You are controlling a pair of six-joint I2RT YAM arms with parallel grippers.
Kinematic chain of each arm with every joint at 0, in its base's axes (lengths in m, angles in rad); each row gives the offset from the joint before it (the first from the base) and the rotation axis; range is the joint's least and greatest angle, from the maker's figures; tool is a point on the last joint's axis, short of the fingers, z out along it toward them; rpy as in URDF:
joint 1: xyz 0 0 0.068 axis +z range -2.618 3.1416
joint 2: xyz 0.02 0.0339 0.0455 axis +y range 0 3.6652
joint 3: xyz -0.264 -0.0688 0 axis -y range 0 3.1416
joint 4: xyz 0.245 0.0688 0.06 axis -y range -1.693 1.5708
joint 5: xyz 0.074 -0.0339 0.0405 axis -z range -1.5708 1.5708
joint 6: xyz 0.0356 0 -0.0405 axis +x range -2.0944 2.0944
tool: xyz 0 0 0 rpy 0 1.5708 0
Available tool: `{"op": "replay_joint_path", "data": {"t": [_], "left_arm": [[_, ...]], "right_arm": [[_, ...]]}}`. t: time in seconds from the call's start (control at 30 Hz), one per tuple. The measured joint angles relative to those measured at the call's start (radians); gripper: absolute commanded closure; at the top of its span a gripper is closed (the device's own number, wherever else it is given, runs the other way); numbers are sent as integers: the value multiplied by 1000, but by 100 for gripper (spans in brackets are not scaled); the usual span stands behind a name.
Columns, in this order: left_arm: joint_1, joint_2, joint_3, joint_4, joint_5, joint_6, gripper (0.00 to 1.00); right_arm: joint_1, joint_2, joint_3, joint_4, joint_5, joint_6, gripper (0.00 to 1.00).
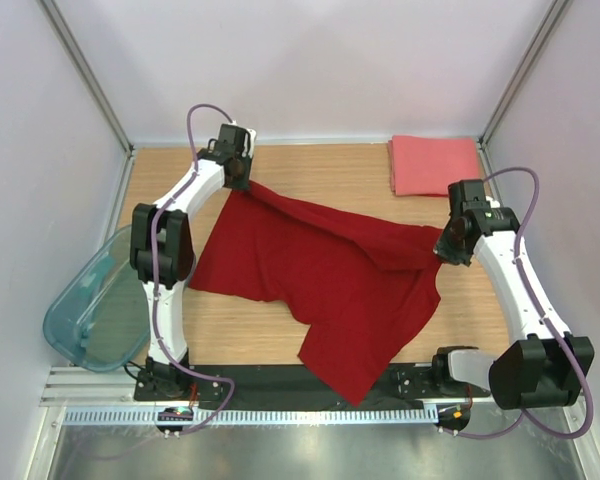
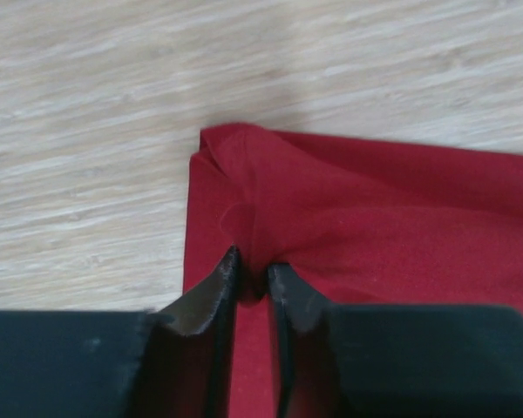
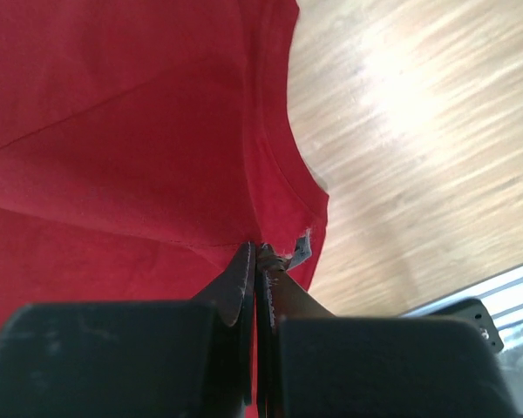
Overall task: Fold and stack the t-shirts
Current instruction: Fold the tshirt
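The deep dark red t-shirt [image 1: 330, 275] lies spread and rumpled across the middle of the wooden table, its lower part hanging over the near edge. My left gripper [image 1: 238, 172] is starting to open on its far left corner; the wrist view shows the red cloth [image 2: 349, 218] bunched between the fingers [image 2: 216, 287]. My right gripper [image 1: 446, 246] is shut on the shirt's right edge by the collar, with red cloth [image 3: 139, 131] and a small grey label [image 3: 301, 248] at the fingertips. The salmon-pink t-shirt [image 1: 435, 164] lies folded to a rectangle at the far right corner.
A translucent teal plastic bin [image 1: 95, 300] sits off the table's left edge beside the left arm. White walls with metal posts close in the back and sides. A black strip and a slotted rail [image 1: 280, 415] run along the near edge.
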Motion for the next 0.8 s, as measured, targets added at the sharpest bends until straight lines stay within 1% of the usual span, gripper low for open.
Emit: {"op": "replay_joint_path", "data": {"t": [0.07,0.1,0.2,0.37,0.43,0.5,0.53,0.57,0.63,0.7,0.8], "left_arm": [[0,0,-12,-7,0,-13,62],[0,0,-16,-15,-2,-32,52],[0,0,-31,-39,-12,-109,36],[13,-21,-50,-89,6,-208,32],[30,-48,-55,-96,42,-243,32],[55,-77,-56,-95,87,-277,35],[74,-92,-55,-92,127,-298,37],[93,-99,-51,-92,156,-319,43],[129,-97,-33,-90,216,-351,47],[162,-75,0,-93,271,-390,52],[192,-14,74,-94,312,-450,59]], "right_arm": [[0,-2,-16,-6,-3,2,99],[0,-3,-21,-7,-4,2,99],[0,-4,-33,-14,-2,3,99],[0,-3,-33,-21,2,3,99],[0,-3,-34,-21,3,2,99],[0,-2,-36,-21,2,-1,99],[0,-1,-37,-20,0,-1,99],[0,-1,-39,-19,-4,-2,99],[0,0,-48,-12,-19,-3,99],[0,6,-55,-11,-34,-3,99],[-1,17,-61,-2,-58,-5,99]]}}
